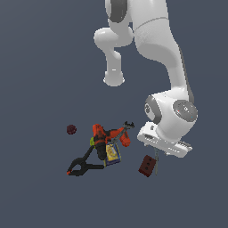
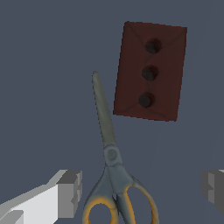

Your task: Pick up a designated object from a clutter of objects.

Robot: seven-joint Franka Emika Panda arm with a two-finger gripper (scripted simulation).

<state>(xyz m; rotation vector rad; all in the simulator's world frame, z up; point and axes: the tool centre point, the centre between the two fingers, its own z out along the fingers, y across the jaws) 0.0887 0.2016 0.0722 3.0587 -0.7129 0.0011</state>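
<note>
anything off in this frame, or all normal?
Nothing damaged. One thing to watch: the scissors lie right beside the dark red block, apart from the main clutter pile. The gripper is open, fingers on either side of the handles, not yet closed.

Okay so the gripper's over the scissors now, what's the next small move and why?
Probably lower straight down, then close. In the wrist view the open gripper straddles the scissors near the pivot and handles, one finger on each side, not touching. The dark red block lies clear beside the blade tip, so it should not interfere.
</note>
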